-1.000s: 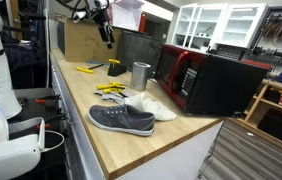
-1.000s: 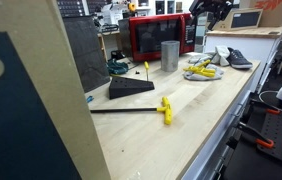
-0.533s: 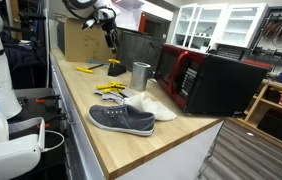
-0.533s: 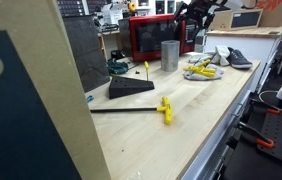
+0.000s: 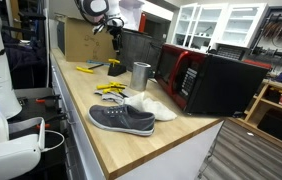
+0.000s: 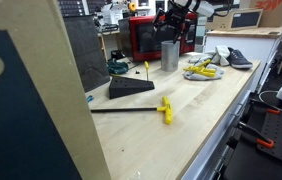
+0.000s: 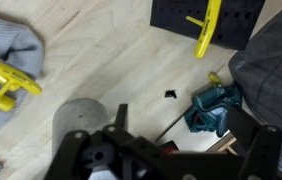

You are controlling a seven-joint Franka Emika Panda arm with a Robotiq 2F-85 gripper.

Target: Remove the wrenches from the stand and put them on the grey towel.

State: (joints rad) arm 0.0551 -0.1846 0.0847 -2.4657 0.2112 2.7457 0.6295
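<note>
The black stand point(image 6: 131, 88) sits on the wooden bench and still holds one yellow-handled wrench point(image 6: 146, 70). The wrist view shows the stand point(image 7: 176, 14) at the top with that wrench point(image 7: 209, 25). The grey towel point(image 7: 9, 42) carries several yellow wrenches point(image 7: 3, 76), which also show in both exterior views point(image 5: 111, 89) point(image 6: 202, 71). My gripper point(image 5: 116, 27) point(image 6: 169, 20) hangs above the bench near the steel cup point(image 5: 141, 74). Its jaws point(image 7: 178, 125) are open and empty.
A yellow T-handle wrench point(image 6: 165, 108) lies loose on the bench. A grey shoe point(image 5: 121, 119) sits near the front edge. A red microwave point(image 5: 181, 75) stands behind the cup. A teal object point(image 7: 213, 108) lies by the cup point(image 7: 79, 125).
My gripper has moved away from above the towel, past the cup, toward the stand. Nothing on the bench has moved.
</note>
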